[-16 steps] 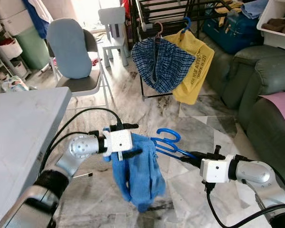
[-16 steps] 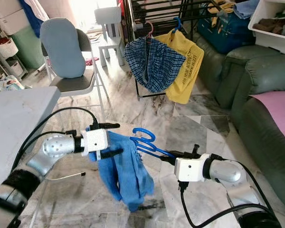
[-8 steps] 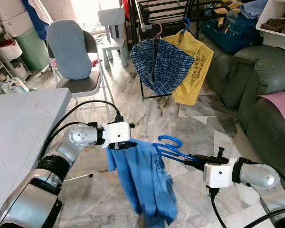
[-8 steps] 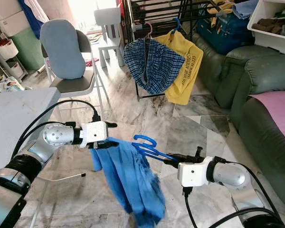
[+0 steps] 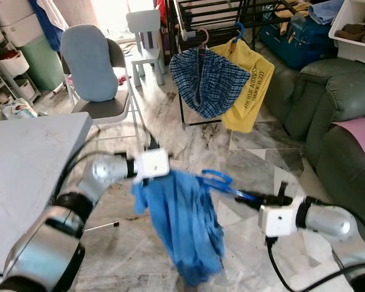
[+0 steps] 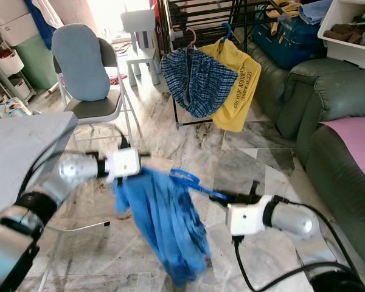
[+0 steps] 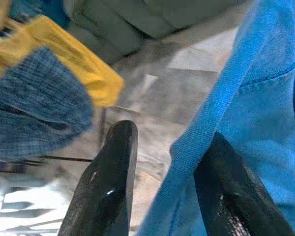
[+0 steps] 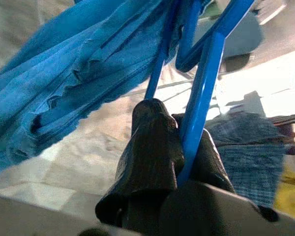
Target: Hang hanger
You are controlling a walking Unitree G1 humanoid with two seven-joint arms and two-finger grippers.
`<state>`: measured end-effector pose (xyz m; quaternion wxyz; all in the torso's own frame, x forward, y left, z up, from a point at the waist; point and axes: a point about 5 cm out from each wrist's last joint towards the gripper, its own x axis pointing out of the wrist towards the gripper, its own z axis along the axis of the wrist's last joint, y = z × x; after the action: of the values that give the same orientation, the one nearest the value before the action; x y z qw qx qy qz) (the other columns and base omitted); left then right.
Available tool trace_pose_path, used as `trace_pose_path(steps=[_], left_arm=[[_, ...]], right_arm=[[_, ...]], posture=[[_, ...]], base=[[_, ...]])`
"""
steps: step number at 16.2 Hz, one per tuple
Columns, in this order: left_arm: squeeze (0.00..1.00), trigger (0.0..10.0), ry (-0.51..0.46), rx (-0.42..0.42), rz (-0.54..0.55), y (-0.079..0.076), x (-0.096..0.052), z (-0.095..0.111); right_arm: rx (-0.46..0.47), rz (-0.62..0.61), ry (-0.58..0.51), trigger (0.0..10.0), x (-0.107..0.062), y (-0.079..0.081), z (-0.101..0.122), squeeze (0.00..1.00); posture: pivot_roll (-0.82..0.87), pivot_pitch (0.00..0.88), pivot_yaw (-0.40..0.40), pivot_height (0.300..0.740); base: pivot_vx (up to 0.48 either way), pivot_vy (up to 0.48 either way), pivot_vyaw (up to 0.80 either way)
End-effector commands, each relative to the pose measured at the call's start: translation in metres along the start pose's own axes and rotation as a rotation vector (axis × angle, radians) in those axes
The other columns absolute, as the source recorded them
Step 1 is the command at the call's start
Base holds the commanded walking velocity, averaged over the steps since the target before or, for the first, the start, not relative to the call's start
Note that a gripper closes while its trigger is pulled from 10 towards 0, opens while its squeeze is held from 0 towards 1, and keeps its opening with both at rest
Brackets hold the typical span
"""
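Note:
A blue garment (image 5: 182, 225) hangs on a blue plastic hanger (image 5: 216, 178) above the marble floor, between my two arms. My right gripper (image 5: 246, 196) is shut on the hanger's lower bar, and the bar (image 8: 206, 73) runs out between its fingers. My left gripper (image 5: 161, 177) sits at the garment's upper left corner. In the left wrist view its fingers (image 7: 113, 162) stand apart, with the garment's hem (image 7: 206, 128) passing loosely between them. Both arms look blurred.
A black drying rack (image 5: 194, 18) stands ahead, holding a plaid garment (image 5: 210, 79) and a yellow shirt (image 5: 249, 85) on hangers. A grey chair (image 5: 94, 67) is ahead left, a grey table (image 5: 24, 158) at my left, a green sofa (image 5: 334, 103) at right.
My left gripper has risen a little and pulled the garment's corner forward, so the cloth now hangs spread and longer. The right gripper has barely moved.

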<state>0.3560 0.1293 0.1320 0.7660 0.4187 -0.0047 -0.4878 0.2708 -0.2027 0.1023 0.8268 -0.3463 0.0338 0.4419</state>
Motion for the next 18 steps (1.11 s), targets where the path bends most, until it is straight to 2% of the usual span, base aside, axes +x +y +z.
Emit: trace_pose_path(steps=[1,6,7,8,10,11,13,15,17,18], left_arm=[[0.00,0.0,0.027,0.007,0.029,0.007,-0.006,-0.004],[0.00,0.0,0.061,0.026,0.019,0.003,-0.001,-0.007],[0.00,2.9,0.070,0.027,-0.003,0.001,-0.001,-0.008],[0.00,10.0,0.079,0.042,-0.013,0.000,-0.001,-0.008],[0.00,10.0,0.096,0.058,-0.028,-0.001,-0.001,-0.010],[1.00,10.0,0.095,0.054,-0.032,-0.002,-0.001,-0.010],[1.00,10.0,0.094,0.045,-0.036,-0.002,-0.001,-0.010],[1.00,10.0,0.109,0.076,-0.035,-0.001,0.000,-0.011],[0.99,10.0,0.132,0.092,-0.072,-0.007,0.000,-0.014],[0.00,10.0,0.137,0.097,-0.079,-0.008,0.001,-0.014]], right_arm=[[-0.038,-0.035,-0.021,10.0,0.001,-0.007,0.005,0.00],[-0.088,-0.112,-0.034,10.0,0.002,-0.019,0.008,0.00],[-0.098,-0.111,-0.028,10.0,0.001,-0.019,0.007,0.00],[-0.103,-0.112,-0.027,10.0,0.001,-0.019,0.007,0.00],[-0.106,-0.115,-0.026,10.0,0.001,-0.020,0.006,0.00],[-0.110,-0.117,-0.027,10.0,0.002,-0.019,0.006,0.00],[-0.110,-0.115,-0.028,10.0,0.003,-0.018,0.006,0.00],[-0.115,-0.113,-0.028,10.0,0.004,-0.017,0.005,0.00],[-0.115,-0.113,-0.028,10.0,0.005,-0.017,0.005,0.00],[-0.115,-0.113,-0.029,10.0,0.005,-0.016,0.005,0.00]], posture=[[-0.17,0.000,0.124,0.740],[-0.17,0.000,0.127,0.740],[-0.17,0.000,0.127,0.740],[-0.17,0.000,0.127,0.740],[-0.17,0.000,0.127,0.740],[-0.17,0.000,0.127,0.740],[-0.17,0.000,0.128,0.740],[-0.17,0.000,0.129,0.740],[-0.17,0.000,0.129,0.740],[-0.17,0.000,0.129,0.740]], base=[[0.000,0.000,0.00],[0.000,0.000,0.00],[0.000,0.000,0.00],[0.000,0.000,0.00],[0.000,0.000,0.00],[0.000,0.000,0.00],[0.000,0.000,0.00],[0.000,0.000,0.00],[0.000,0.000,0.00],[0.000,0.000,0.00]])
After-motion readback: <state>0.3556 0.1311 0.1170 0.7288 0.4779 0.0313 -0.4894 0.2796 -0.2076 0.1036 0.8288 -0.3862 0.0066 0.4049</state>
